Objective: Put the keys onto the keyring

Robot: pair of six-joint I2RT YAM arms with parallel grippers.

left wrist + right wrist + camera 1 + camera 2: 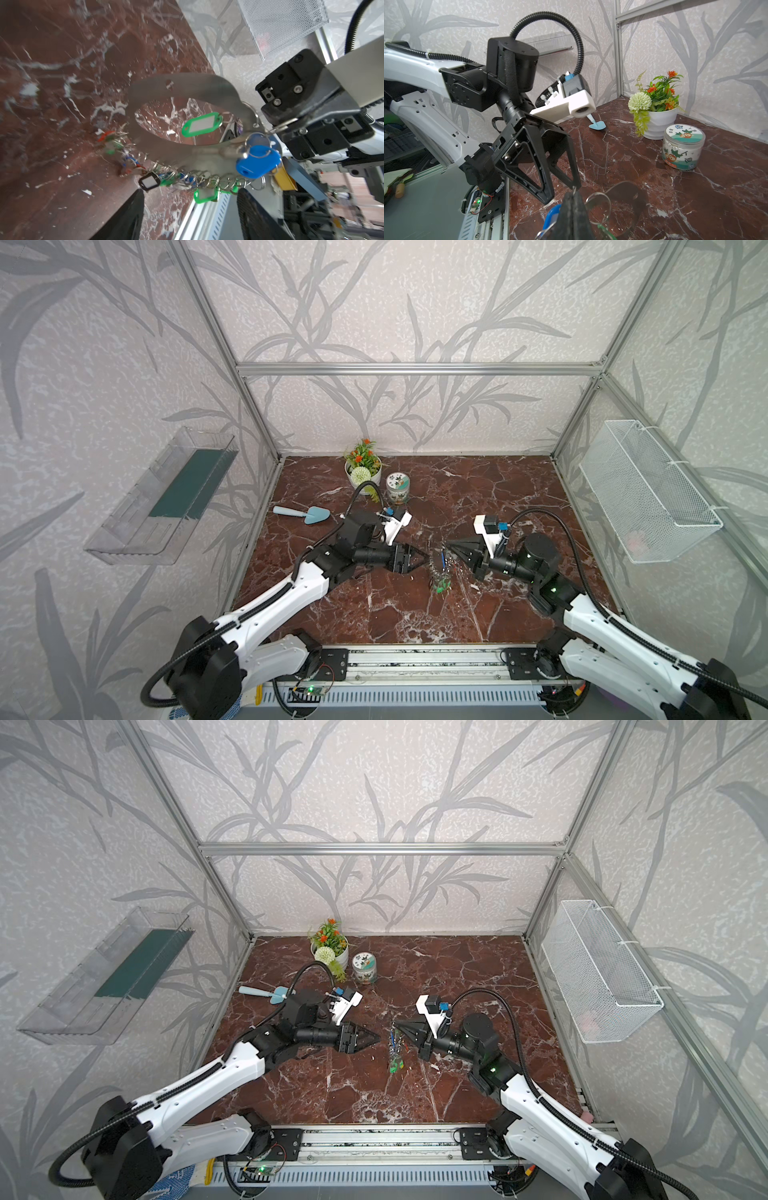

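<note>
The keyring (187, 83), a flat grey oval plate with a large hole, hangs on edge between the arms in both top views (442, 562) (395, 1042). Small rings fringe its lower edge. My right gripper (574, 192) (449, 545) is shut on a thin metal loop at the plate's rim. Keys hang from the plate: a blue one (257, 164) beside the right fingers, a green one (202, 124) showing through the hole, a black one (149, 181) and several more along the fringe. My left gripper (191, 192) (427, 559) stands open just short of the fringe, holding nothing.
A white flower pot (363, 472) and a lidded jar (397, 488) stand at the back of the marble table. A light blue trowel (303, 514) lies behind the left arm. A white mesh basket (648, 493) hangs on the right wall, a clear shelf (166, 497) on the left.
</note>
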